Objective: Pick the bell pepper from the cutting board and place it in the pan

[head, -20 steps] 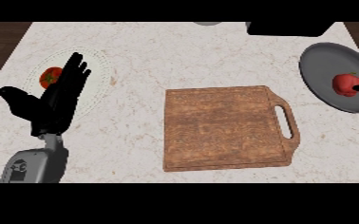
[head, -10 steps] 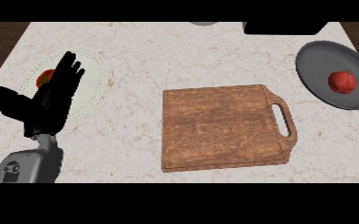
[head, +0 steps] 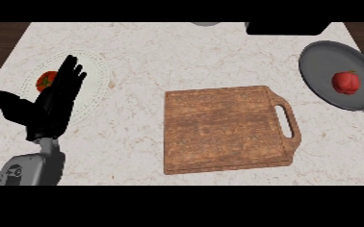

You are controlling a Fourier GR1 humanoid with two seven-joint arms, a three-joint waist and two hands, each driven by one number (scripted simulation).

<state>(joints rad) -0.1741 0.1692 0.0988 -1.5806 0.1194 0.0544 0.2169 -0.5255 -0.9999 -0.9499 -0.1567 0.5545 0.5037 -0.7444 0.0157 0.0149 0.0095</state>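
Observation:
A red bell pepper (head: 346, 82) lies in the dark grey pan (head: 319, 74) at the right edge. The wooden cutting board (head: 224, 128) with a handle slot on its right side sits at the centre with nothing on it. At the lower left my left hand (head: 51, 105) rests open, fingers up, over a white plate (head: 95, 82). A red tomato (head: 46, 79) lies on that plate, partly hidden by the fingers. My right hand does not show.
A black object (head: 287, 27) and a grey rim (head: 206, 24) sit at the counter's far edge. The dark wood beyond the counter's edge shows at the top left corner (head: 10, 33).
The view has shifted slightly, so pan and pepper sit farther from the right edge. My right hand's trace near the pepper is gone. The left hand stays open.

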